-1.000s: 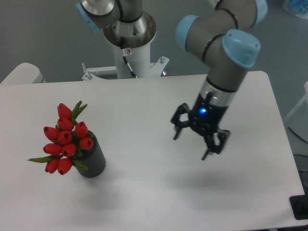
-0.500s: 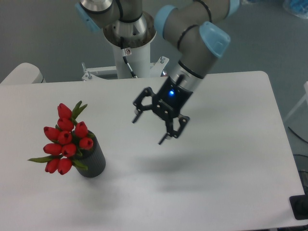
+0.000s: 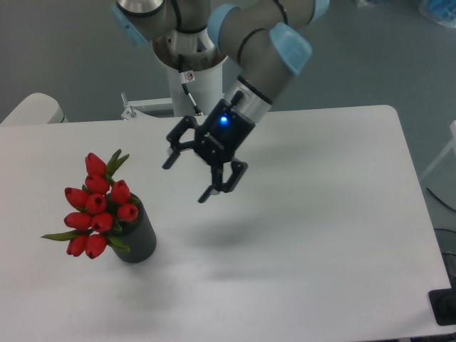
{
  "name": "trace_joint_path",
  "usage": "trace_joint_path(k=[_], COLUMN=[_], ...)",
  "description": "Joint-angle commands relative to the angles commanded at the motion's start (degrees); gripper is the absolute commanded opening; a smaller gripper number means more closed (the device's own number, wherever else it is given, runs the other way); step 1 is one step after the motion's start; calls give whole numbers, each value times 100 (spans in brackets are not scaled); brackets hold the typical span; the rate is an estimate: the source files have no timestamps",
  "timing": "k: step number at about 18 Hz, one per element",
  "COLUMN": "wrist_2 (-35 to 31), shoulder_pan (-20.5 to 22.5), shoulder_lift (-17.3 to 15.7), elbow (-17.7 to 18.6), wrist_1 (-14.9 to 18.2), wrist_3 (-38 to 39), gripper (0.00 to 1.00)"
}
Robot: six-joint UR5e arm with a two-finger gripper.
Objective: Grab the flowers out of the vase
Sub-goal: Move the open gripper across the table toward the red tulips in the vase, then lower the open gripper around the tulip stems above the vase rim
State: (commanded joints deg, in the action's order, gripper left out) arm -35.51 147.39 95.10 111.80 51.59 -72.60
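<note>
The flowers point(image 3: 96, 209) are a bunch of red tulip buds with green leaves, standing in the vase point(image 3: 138, 238), a small dark ribbed cylinder at the table's front left. The bunch leans left, out over the vase's rim. My gripper point(image 3: 187, 179) hangs above the table to the upper right of the flowers, a short way off. Its black fingers are spread wide with nothing between them, and a blue light glows on its body.
The white table point(image 3: 320, 242) carries only the vase. The arm's white base column point(image 3: 192, 78) rises behind the table's far edge. A rounded white object point(image 3: 32, 110) sits at the far left corner.
The gripper has swung left across the table, from the right side toward the flowers, staying open. Flowers and vase have not moved.
</note>
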Motion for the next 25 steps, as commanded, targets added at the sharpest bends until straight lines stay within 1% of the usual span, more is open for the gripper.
trace_joint_path(k=[1,2,4,6,10,13,15,17,18,21,25], wrist_2=[0,0,-9,-26,-35,-35,-35,-35,-26,-26,-26], shoulder_pan=[-9,-35,-227,-281,-369,-404,-501,-518,-527,-633,-808], shoulder_lift=[9,26,79,105,272,307,439,466,466,536,597], elbow=[17,44,105,202,202,193,150,132,141,88,27], wrist_1=[-35,-148,-351,-457,-466,-466,-475,-475,-475,-606,-650], wrist_3=[0,9,9,26,202,272,307,640,676,703,712], gripper=[100,100,100,100,100,100,100,100,100,100,100])
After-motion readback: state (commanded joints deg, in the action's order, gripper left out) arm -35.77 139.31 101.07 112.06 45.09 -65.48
